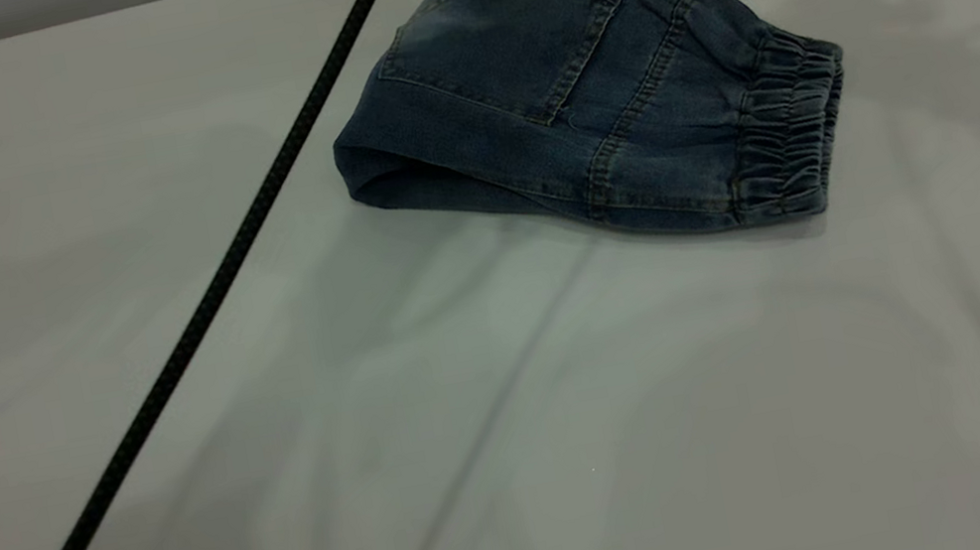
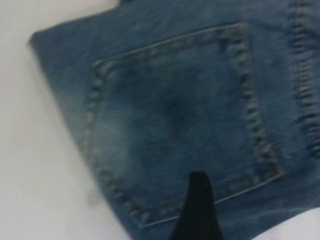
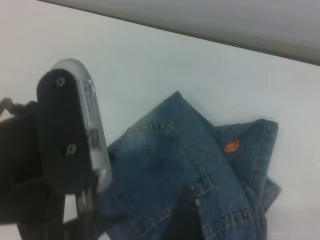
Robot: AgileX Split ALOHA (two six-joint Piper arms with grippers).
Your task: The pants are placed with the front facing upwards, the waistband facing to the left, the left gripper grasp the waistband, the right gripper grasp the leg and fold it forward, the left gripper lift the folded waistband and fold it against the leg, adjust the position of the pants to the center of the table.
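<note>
Denim pants [image 1: 588,86] lie folded into a compact bundle on the white table [image 1: 185,490], well toward the far side and right of the middle, with the gathered waistband [image 1: 787,132] at the bundle's right end and a tan-stitched patch pocket [image 1: 511,49] facing up. Both folds appear done; judging by the bundle's place far from the middle, what remains is sliding it to the table's centre. The cloth is faded mid-blue, darker at the crinkled elastic, its folded edge rounded at the left and layers stacked fairly neatly; in the right wrist view a small orange print [image 3: 231,145] shows on an under-layer that pokes out beyond the top fold. The left gripper [image 2: 198,210] hangs just above the pocket, only one dark prong visible, and whether it is spread or closed cannot be told; it grasps nothing that can be seen. A black cable [image 1: 189,338] runs diagonally across the table. The right gripper [image 3: 187,210] sits over the same bundle, its state likewise unclear
</note>
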